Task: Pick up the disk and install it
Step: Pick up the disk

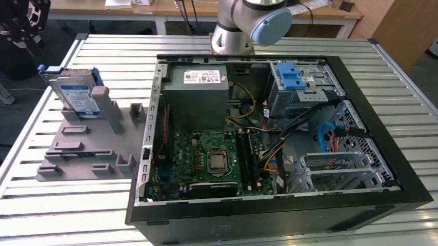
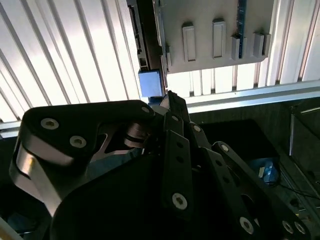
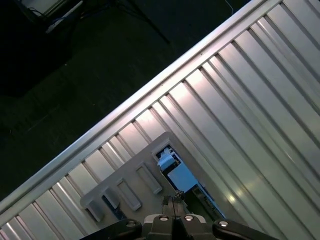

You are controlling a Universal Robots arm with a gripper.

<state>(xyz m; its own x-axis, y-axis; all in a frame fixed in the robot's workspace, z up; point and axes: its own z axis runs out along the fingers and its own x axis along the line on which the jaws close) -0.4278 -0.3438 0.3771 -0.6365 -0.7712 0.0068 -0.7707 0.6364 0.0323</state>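
The disk (image 1: pixel 75 95) is a silver drive with a white-and-blue label and blue rails. It stands on edge in a grey slotted holder (image 1: pixel 82 148) on the slatted table, at the exterior view's left, beside the open computer case (image 1: pixel 274 128). In the first wrist view the disk (image 3: pixel 175 172) lies far below the gripper (image 3: pixel 174 200), whose dark fingertips are pressed together with nothing between them. In the second wrist view the gripper (image 2: pixel 169 96) points toward the disk's blue rail end (image 2: pixel 150 82) and the holder (image 2: pixel 215 30), well apart from both.
Inside the case sit a grey power-supply box (image 1: pixel 198 92), a green motherboard (image 1: pixel 212 159) and a drive cage with a blue latch (image 1: pixel 291 79). Loose cables (image 1: pixel 329 133) cross the case's right part. The arm's base (image 1: pixel 239 25) stands behind the case. The table's edge (image 3: pixel 125 110) borders dark floor.
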